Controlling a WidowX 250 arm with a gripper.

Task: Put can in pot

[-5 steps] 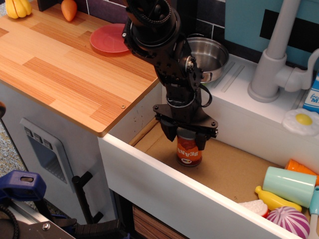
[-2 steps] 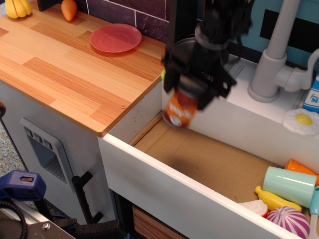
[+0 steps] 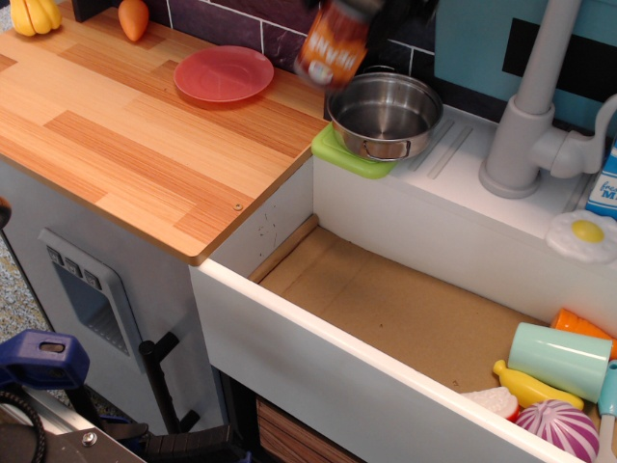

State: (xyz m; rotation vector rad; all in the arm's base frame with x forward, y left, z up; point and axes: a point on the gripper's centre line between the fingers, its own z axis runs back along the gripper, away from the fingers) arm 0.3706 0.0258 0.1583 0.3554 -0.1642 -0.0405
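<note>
The can (image 3: 333, 48) hangs blurred above and just left of the pot (image 3: 386, 116). End effector mostly out of frame; it is holding the can.

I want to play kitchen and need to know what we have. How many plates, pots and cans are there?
plate: 1
pot: 1
can: 1
Total: 3
</note>
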